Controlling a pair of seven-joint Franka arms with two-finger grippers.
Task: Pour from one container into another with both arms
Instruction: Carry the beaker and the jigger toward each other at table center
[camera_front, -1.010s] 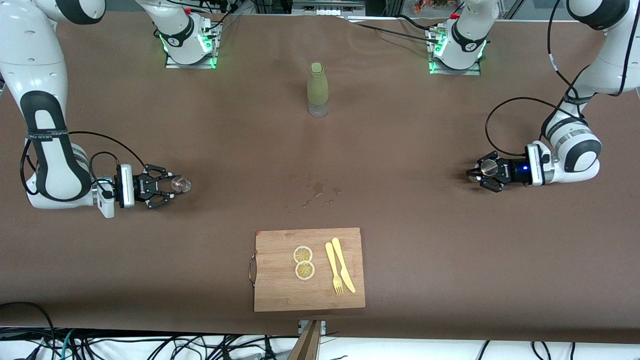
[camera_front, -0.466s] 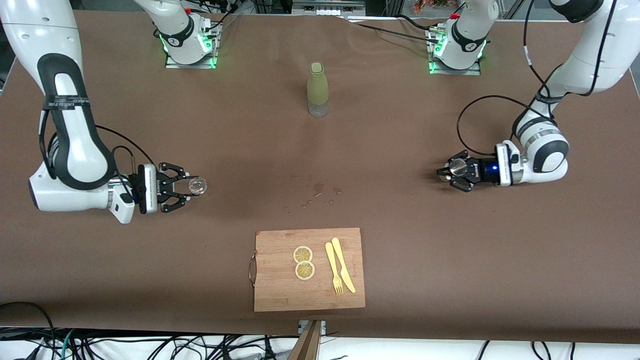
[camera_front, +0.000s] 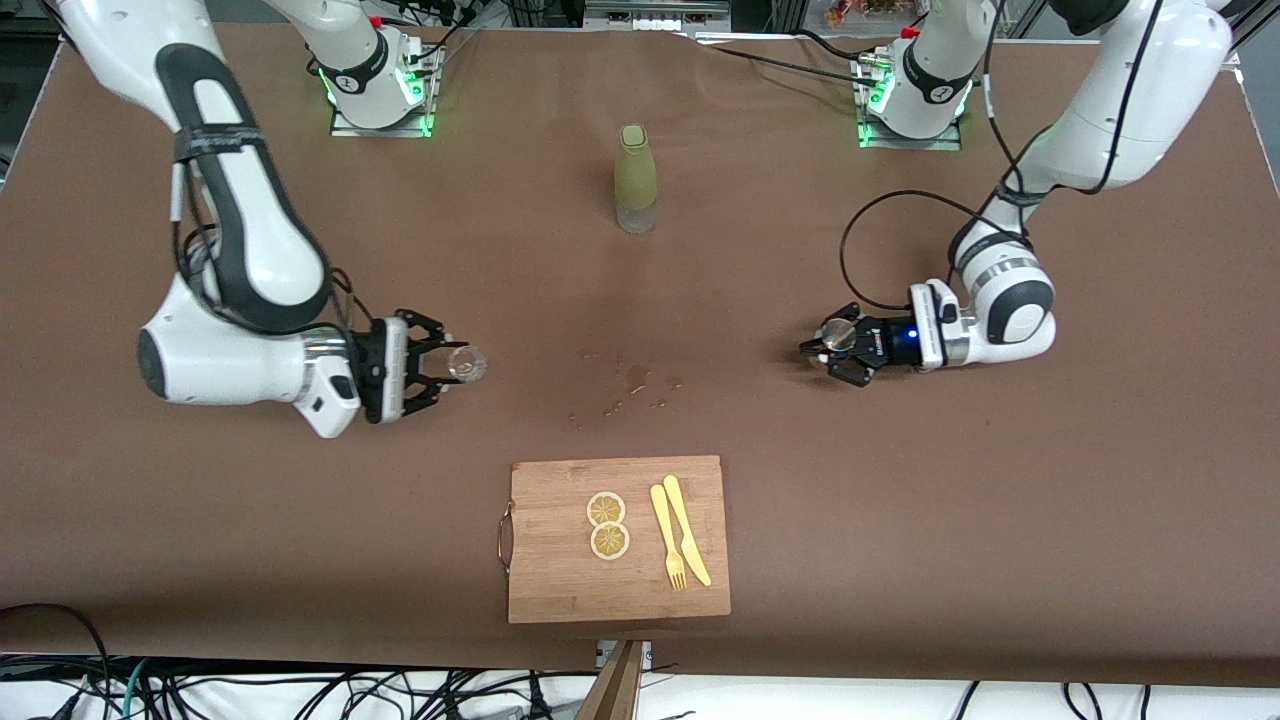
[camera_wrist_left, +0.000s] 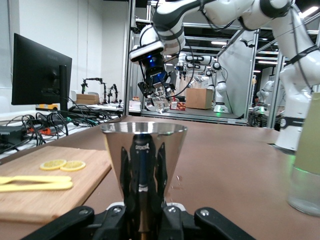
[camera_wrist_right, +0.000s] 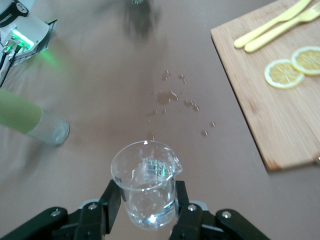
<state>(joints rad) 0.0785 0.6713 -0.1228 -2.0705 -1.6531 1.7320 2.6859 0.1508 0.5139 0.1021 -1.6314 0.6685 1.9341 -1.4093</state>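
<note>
My right gripper (camera_front: 452, 366) is shut on a small clear glass cup (camera_front: 467, 365), upright over the table toward the right arm's end. In the right wrist view the cup (camera_wrist_right: 146, 183) has a spout and a little clear liquid, with black fingers (camera_wrist_right: 109, 200) on both of its sides. My left gripper (camera_front: 830, 345) is shut on a silver steel jigger (camera_front: 838, 338) over the table toward the left arm's end. The jigger (camera_wrist_left: 144, 150) stands upright between the jaws in the left wrist view, which also shows the glass cup (camera_wrist_left: 160, 103) farther off.
Spilled droplets (camera_front: 630, 385) lie on the brown table between the two grippers. A tall olive-green bottle (camera_front: 636, 180) stands near the bases. A wooden cutting board (camera_front: 560, 585) nearest the front camera carries two lemon slices (camera_front: 607, 525) and a yellow fork and knife (camera_front: 680, 545).
Both arms have swung in toward the table's middle, each carrying its container. The gap between the glass cup and the jigger has narrowed. Both grips are unchanged.
</note>
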